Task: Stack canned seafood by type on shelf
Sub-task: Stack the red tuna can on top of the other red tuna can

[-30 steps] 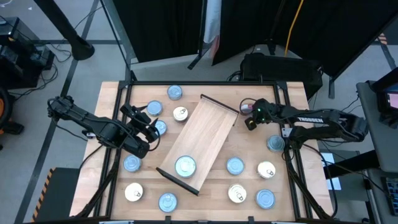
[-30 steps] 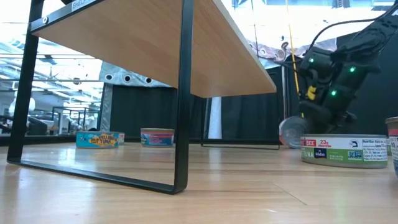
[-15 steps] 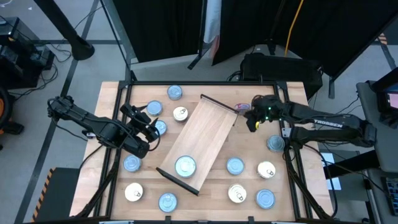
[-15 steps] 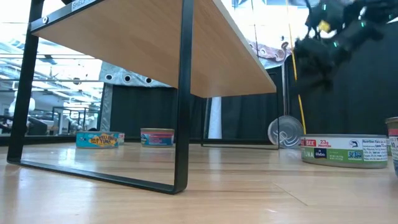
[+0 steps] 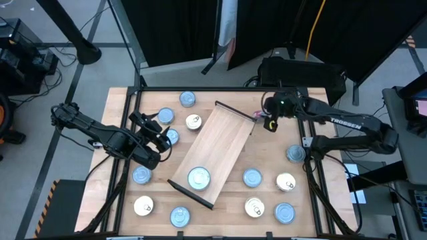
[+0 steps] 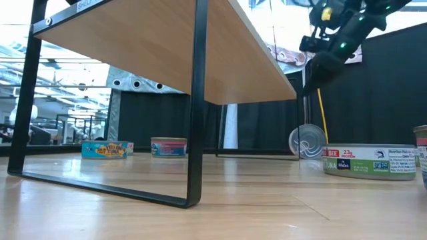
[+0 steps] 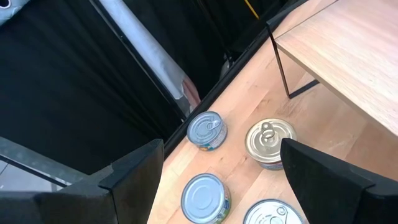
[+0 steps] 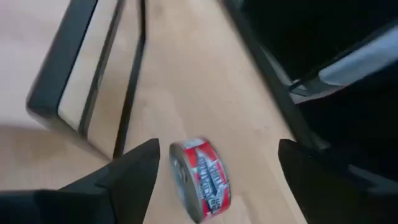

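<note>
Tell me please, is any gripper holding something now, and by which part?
Nothing is held. The right gripper is open above a red-labelled tin standing on its edge on the table. The left gripper is open and empty.

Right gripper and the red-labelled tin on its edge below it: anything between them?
Nothing. In the right wrist view the right gripper stands open with the red-labelled tin loose on bare tabletop.

Long light wooden shelf [image 5: 215,152] with dark end rails lies diagonally mid-table, one blue-topped round tin [image 5: 199,178] on it; rest of board bare. Flat tins crowd both sides; red-labelled tin [image 8: 200,176] on edge near far rail.
</note>
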You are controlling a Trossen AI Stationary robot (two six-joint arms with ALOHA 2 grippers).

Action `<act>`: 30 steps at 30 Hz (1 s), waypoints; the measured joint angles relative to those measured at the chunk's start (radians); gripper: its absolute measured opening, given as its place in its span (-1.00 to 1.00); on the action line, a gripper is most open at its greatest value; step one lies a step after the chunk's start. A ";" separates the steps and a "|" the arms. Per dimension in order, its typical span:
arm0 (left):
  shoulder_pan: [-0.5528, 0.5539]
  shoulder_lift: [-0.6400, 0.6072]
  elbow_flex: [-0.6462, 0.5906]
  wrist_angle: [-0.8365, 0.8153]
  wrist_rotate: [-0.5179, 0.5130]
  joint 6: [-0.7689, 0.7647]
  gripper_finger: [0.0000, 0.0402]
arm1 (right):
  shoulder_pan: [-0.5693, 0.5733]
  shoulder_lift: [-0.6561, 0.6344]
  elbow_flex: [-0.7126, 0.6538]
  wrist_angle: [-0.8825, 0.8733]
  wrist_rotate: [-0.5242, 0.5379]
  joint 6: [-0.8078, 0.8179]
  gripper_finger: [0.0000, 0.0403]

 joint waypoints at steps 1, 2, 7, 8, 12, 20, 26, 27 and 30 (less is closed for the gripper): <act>0.000 0.000 0.000 0.000 0.000 0.000 0.60 | -0.012 0.017 0.001 -0.005 -0.025 -0.030 0.59; 0.000 0.000 0.000 0.000 0.000 0.000 0.60 | -0.024 0.032 0.002 -0.006 -0.046 -0.058 0.59; 0.000 0.000 0.000 0.010 0.004 0.019 0.60 | -0.074 0.102 0.002 -0.032 -0.098 -0.136 0.59; 0.000 0.000 0.000 0.016 0.005 0.022 0.60 | -0.082 0.117 0.002 -0.032 -0.097 -0.144 0.59; 0.000 0.000 0.000 0.032 0.005 0.048 0.60 | -0.117 0.176 0.002 -0.028 -0.097 -0.172 0.59; 0.000 0.000 0.000 0.041 0.005 0.053 0.60 | -0.183 0.275 0.002 -0.031 -0.101 -0.208 0.59; 0.000 0.000 0.000 0.050 0.006 0.071 0.60 | -0.209 0.342 0.002 -0.062 -0.128 -0.211 0.58; 0.000 0.000 0.000 0.050 0.005 0.071 0.60 | -0.211 0.352 0.002 -0.070 -0.124 -0.211 0.56; 0.000 0.000 0.000 0.050 0.005 0.071 0.60 | -0.212 0.370 0.002 -0.100 -0.122 -0.210 0.45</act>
